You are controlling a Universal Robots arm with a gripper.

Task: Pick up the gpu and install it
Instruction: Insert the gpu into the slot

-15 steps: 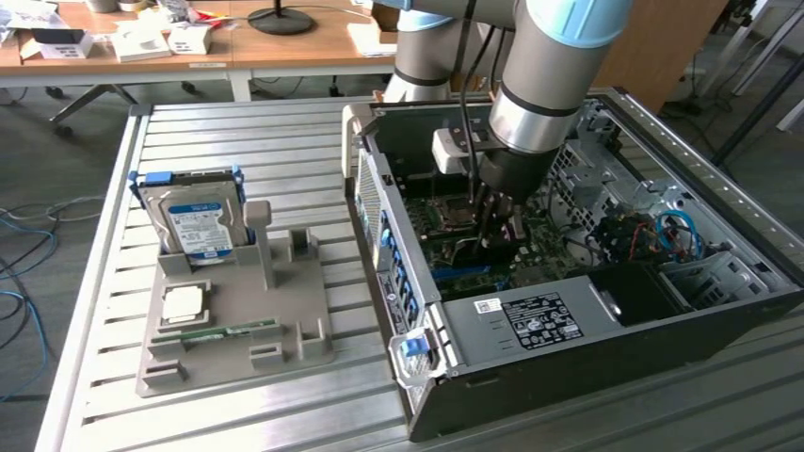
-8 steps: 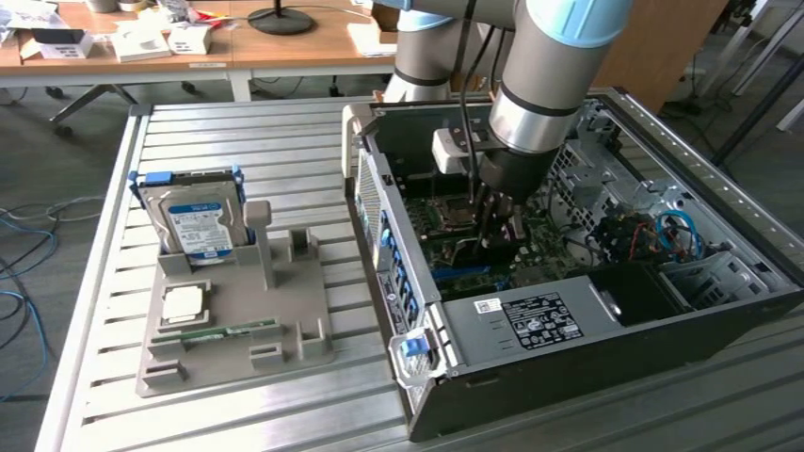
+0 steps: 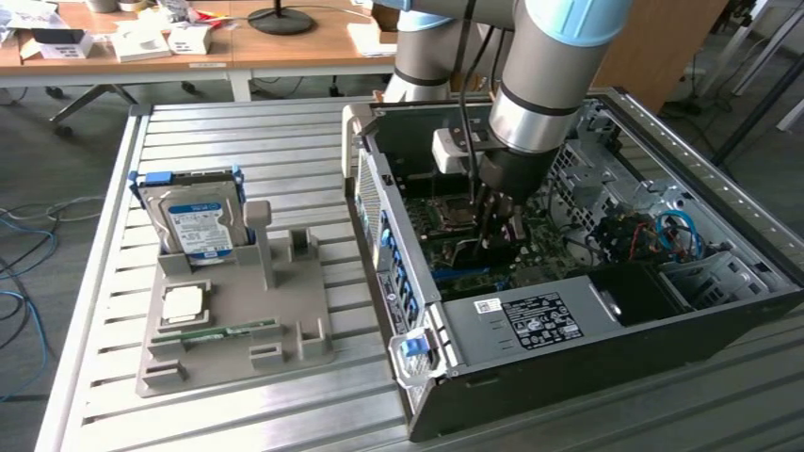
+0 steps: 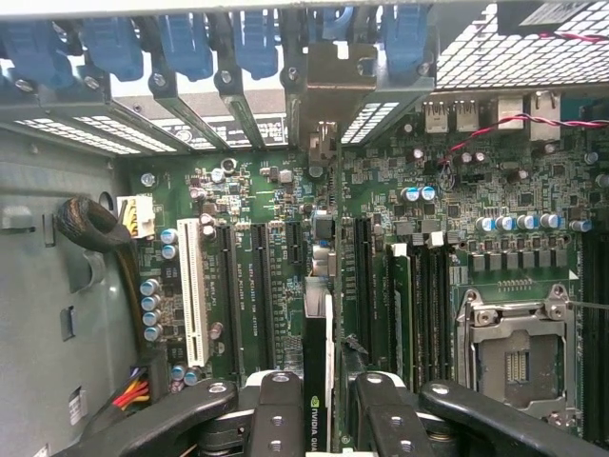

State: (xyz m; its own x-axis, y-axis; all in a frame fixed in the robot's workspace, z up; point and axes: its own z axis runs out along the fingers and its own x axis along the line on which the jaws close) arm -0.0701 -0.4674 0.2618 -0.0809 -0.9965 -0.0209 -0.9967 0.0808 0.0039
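The robot arm (image 3: 543,71) reaches steeply down from the top of the exterior view, its wrist pointing almost straight downward, and its gripper (image 4: 319,405) has its two dark fingers (image 4: 276,409) closed from either side on the thin edge of the gpu (image 4: 317,362).

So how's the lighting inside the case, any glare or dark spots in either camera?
Exterior view: the case interior is dim around the gripper, daylight on the table. Wrist view: the motherboard is evenly lit, the gpu dark between the fingers.
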